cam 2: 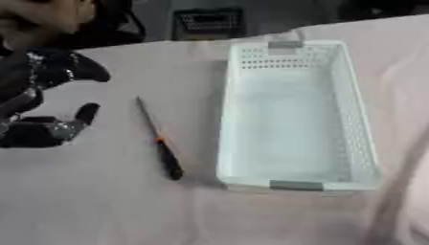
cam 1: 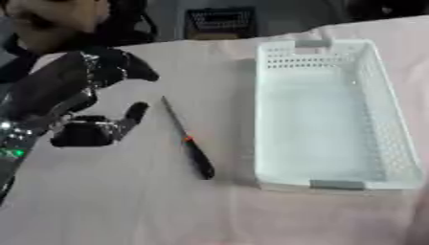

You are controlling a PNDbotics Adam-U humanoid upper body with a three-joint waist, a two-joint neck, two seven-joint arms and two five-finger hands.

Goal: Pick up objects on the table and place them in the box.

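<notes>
My left hand [cam 1: 92,103] sat at the left of the frame, just left of the screwdriver [cam 1: 187,139] and not touching it. Its fingers were partly spread and relaxed, with nothing between them and the thumb. My right hand did not show in either view.

The screwdriver lay flat on the table [cam 1: 117,206], a little left of centre, thin metal shaft pointing toward the top of the frame and black handle toward the bottom, with an orange band where the two met. The white perforated box [cam 1: 335,115] stood in the right half of the frame, close beside the handle end. It looked empty, so I judged the pick was only beginning.

I reckoned the handle was the place to take hold, being thicker than the shaft and less likely to roll out. That meant bringing the hand down-frame and rightward, thumb on one side and fingers on the other, across the handle. The nearness of the box wall was my worry: fingers coming in from the right might have bumped it. The shaft could also have snagged the rim unless lifted level.
</notes>
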